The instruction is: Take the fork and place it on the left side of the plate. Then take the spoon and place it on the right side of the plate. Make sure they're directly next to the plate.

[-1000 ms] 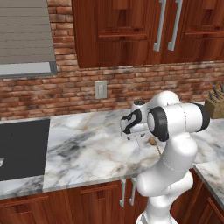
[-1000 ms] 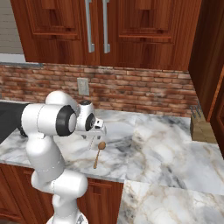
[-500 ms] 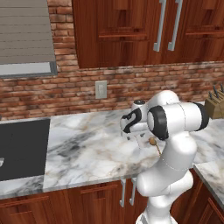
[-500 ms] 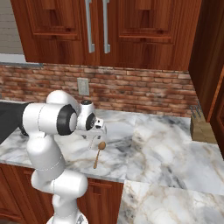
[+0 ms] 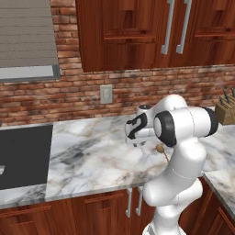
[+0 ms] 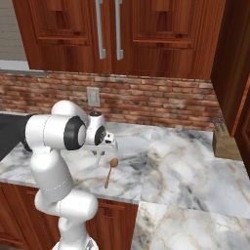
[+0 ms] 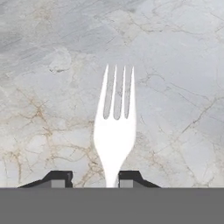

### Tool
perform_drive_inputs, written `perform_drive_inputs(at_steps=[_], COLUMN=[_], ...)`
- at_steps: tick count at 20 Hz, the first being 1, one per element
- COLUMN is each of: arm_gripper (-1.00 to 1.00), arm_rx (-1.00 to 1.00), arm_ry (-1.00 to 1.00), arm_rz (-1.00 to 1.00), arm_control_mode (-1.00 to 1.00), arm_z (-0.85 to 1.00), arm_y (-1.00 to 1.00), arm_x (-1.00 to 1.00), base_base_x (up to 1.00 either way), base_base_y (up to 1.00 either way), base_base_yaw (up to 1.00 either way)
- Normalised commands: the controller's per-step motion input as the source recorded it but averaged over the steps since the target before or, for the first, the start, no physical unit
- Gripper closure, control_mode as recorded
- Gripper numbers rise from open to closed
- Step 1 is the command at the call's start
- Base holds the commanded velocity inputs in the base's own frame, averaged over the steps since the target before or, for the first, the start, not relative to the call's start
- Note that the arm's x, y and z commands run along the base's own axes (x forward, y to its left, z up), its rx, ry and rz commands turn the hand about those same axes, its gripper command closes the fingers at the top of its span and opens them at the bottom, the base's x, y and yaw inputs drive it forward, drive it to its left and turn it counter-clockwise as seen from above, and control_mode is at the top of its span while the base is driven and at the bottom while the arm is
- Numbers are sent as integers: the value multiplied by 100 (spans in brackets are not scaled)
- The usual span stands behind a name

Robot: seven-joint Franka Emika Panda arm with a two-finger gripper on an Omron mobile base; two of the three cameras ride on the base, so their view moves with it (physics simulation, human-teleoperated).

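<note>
Claw [image 7: 92, 179] points down at the marble worktop [image 7: 175, 65] with its two fingertips [image 7: 59, 178] standing on either side of the fork [image 7: 114, 131] handle, one tip seeming to touch it; whether they clamp it I cannot tell. Fork tines point away from the claw. Just beside the claw lies the spoon [image 6: 110, 172].

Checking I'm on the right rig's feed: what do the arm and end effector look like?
A glossy white arm of rounded segments with dark grey rings at the joints, a black-and-white wrist, and an end effector with two small dark finger tips.
</note>
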Motion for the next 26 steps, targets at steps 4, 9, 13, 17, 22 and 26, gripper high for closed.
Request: perform_drive_inputs(at_steps=[4,9,13,17,22,26], arm_gripper=[100,100,100,100,100,100], arm_rx=[2,5,10,5,0,0], arm_ry=[0,0,0,0,-3,-4], arm_rz=[-8,-5,-4,0,0,-1], arm_control_mode=[-100,-100,-100,-100,-100,-100], arm_z=[-44,0,55,96,81,54], arm_y=[-6,-16,-7,5,1,6], arm_x=[-58,-32,-26,-14,-59,-59], base_base_x=[0,0,0,0,0,0], base_base_y=[0,0,0,0,0,0], base_base_yaw=[0,0,0,0,0,0])
